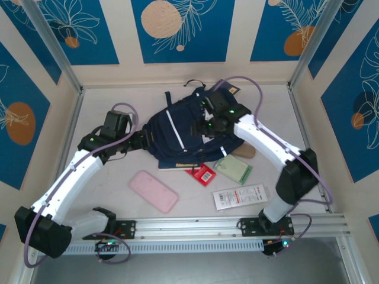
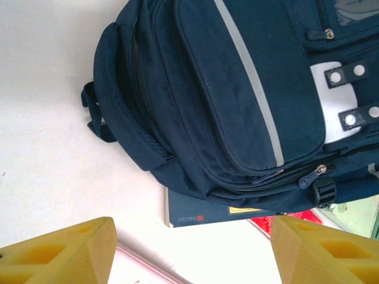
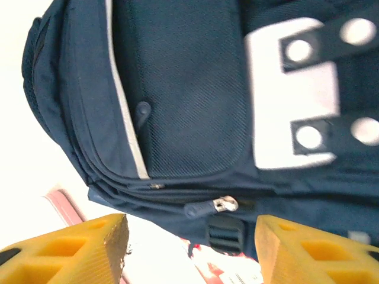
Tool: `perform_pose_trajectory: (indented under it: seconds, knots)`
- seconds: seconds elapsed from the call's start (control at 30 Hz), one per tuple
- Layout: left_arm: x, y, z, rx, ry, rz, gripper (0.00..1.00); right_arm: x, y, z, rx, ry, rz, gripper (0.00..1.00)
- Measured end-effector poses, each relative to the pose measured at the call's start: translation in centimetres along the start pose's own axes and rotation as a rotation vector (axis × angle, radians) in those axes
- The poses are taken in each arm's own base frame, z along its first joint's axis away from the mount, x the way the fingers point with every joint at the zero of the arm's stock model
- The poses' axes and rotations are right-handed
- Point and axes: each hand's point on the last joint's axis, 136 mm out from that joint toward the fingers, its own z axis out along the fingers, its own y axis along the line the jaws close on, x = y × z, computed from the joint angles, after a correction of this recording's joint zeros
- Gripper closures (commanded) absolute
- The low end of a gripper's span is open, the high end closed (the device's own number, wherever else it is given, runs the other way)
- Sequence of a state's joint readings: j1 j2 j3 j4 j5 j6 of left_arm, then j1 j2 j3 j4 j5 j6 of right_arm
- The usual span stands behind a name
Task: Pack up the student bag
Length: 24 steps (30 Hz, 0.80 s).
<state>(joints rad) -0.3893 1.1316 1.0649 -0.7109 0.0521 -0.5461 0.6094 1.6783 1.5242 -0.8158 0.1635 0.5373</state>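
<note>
Currently the backpack [image 1: 177, 133] lies flat mid-surface, zips apparently closed, its lower edge over a dark notebook [image 2: 201, 213]. Risk: a tug at a zip pull [image 3: 218, 205] would likely drag the limp, unpinned backpack rather than open it. Left jaws: apart, empty, beside the backpack. Right jaws: apart, empty, over its front.

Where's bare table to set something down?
Free: the back-left corner beyond the left arm, and the back-right strip between the student bag and the right wall. Crowded: in front of the bag, with the pink case, red card, green pouch, white packet.
</note>
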Motion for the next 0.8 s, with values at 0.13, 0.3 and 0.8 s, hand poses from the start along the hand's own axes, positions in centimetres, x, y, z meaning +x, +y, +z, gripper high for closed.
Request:
perform_pose_trajectory:
  seconds: [0.13,0.3,0.8]
  knots:
    - [0.3,0.2,0.1,-0.006,0.003,0.007,0.31,-1.2,2.4,4.4,-0.031,0.065,-0.070,0.37]
    - [0.2,0.2,0.0,-0.003,-0.004,0.023,0.30,-0.1,3.3,9.0,-0.066,0.180,-0.114,0.44]
    - [0.3,0.0,0.3,0.016,-0.004,0.032,0.31,2.1,6.6,12.1,-0.277,0.325,-0.177,0.85]
